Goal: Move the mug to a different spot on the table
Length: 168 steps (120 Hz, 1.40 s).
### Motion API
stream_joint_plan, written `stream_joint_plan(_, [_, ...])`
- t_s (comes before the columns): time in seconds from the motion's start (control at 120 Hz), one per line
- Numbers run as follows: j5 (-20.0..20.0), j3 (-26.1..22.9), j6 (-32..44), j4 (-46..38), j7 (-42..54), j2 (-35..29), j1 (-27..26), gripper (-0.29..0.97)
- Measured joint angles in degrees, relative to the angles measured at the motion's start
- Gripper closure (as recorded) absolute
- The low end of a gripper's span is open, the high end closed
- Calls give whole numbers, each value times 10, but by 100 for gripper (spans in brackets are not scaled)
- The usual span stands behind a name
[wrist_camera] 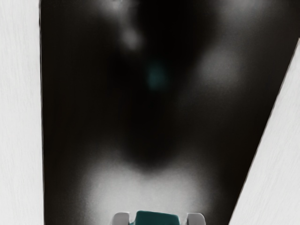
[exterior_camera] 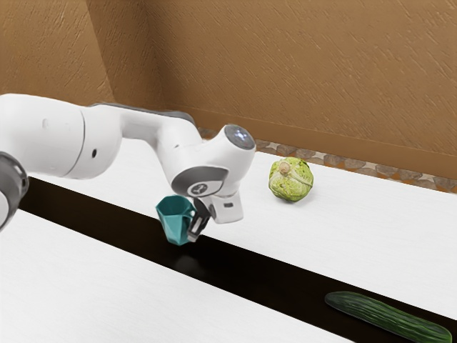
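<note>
Arm: the white Franka arm reaches in from the exterior view's left, wrist bent down over the desk.
Mug: a teal faceted mug hangs tilted at the hand, apparently clear of the surface, above the glossy black band that crosses the white top.
Tool: the tool is closed to a narrow gap on the mug's wall at the side nearer the exterior view's right. In the wrist view, pale pads flank a teal piece from both sides.
Neighbours: a green cabbage sits well apart toward the exterior view's right, and a cucumber lies at the lower right corner.
Stage: by the look of it, the mug is mid-carry, with the set-down not yet made.
Risk, slip: the grip looks to be on one wall only, so the tilted mug could swing or slide out if the arm moves sharply.
Risk, landing: lowered at this tilt, it may touch down on an edge and tip over.
Risk, path: a carry toward the exterior view's right could knock the cabbage and set it rolling.
</note>
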Motion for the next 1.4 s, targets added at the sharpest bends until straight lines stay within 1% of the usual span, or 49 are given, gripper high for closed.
stream_joint_plan(0.292, [0, -9, 6, 4, -30, 0, -39, 74])
stream_joint_plan(0.425, [1, -15, 0, 6, -40, 5, -40, 74])
stream_joint_plan(0.767, [7, -16, -7, 15, -57, 43, -39, 74])
stream_joint_plan(0.958, [6, -16, -8, 16, -63, 51, -38, 73])
stream_joint_plan(1.175, [-2, -16, -13, 20, -64, 60, -39, 53])
stream_joint_plan(1.317, [-6, -16, -16, 21, -63, 61, -39, 32])
stream_joint_plan(1.4, [-7, -16, -17, 21, -63, 61, -39, 22])
